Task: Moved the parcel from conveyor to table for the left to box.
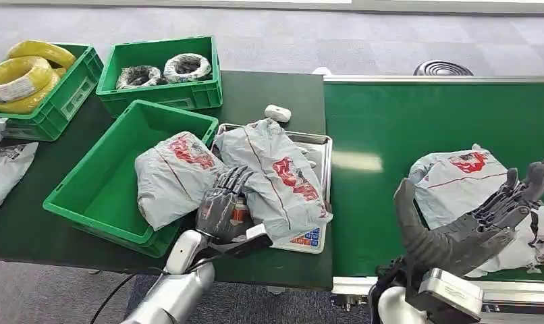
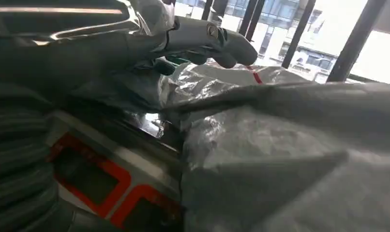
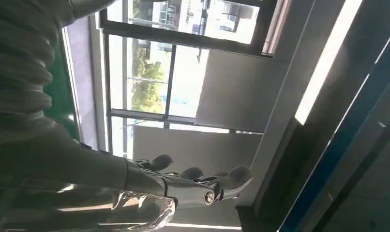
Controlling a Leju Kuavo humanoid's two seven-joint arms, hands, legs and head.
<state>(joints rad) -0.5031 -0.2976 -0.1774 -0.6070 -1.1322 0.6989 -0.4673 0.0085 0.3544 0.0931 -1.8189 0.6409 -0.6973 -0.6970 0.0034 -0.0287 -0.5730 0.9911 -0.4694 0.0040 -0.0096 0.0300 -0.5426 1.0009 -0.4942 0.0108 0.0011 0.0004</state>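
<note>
Right hand (image 1: 485,223) open, above belt parcel (image 1: 458,182)

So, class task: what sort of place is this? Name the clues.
Probably a parcel-sorting or packing station. Clues: a green conveyor belt carrying a grey mailer parcel, green plastic crates on the table, and a weighing scale under another parcel.

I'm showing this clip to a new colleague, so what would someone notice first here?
First, the grey parcel sprawled over the metal scale tray at the table's middle, with the left robot hand resting against it. Next, the right robot hand raised open over another parcel on the green conveyor. A third parcel slumps over the near green crate's rim.
</note>
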